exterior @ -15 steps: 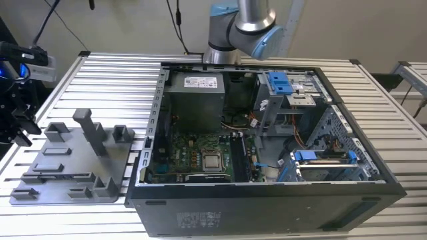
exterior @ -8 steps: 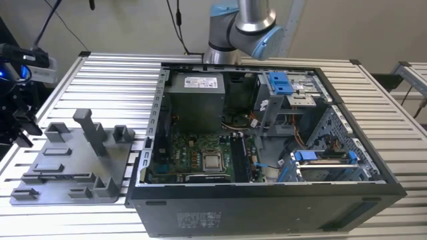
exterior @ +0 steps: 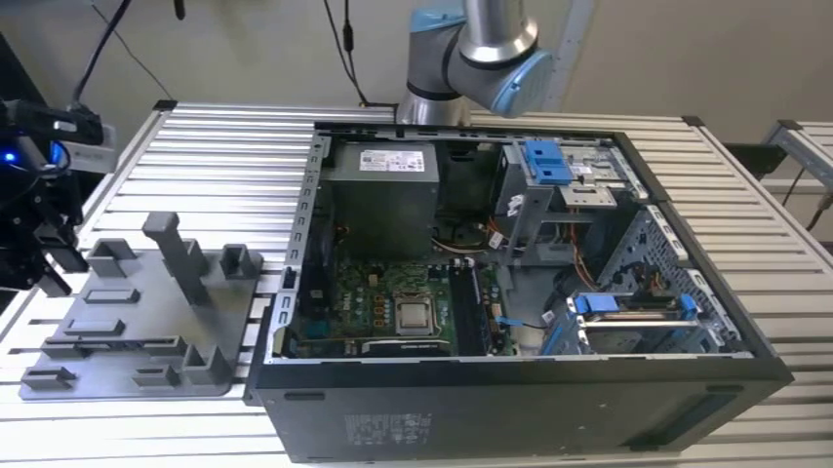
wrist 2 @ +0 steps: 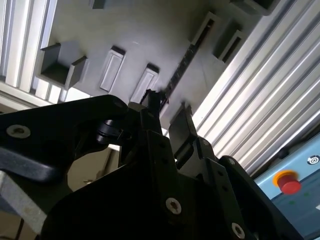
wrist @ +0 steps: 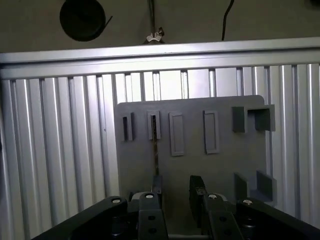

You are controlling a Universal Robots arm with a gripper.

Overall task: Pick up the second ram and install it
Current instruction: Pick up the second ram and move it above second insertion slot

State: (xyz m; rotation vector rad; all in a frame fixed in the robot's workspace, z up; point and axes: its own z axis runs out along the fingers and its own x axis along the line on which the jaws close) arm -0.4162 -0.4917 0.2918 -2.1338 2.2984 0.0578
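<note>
In both wrist views the second ram [wrist: 155,145], a long, thin dark memory stick, sits on edge in a narrow slot of the grey moulded plastic tray [wrist: 225,170]. It lies just ahead of the black gripper [wrist: 176,184], whose fingers stand apart, holding nothing. The exterior view adds an open black computer case [exterior: 521,409] with a square silver processor chip [exterior: 416,314] inside.
</note>
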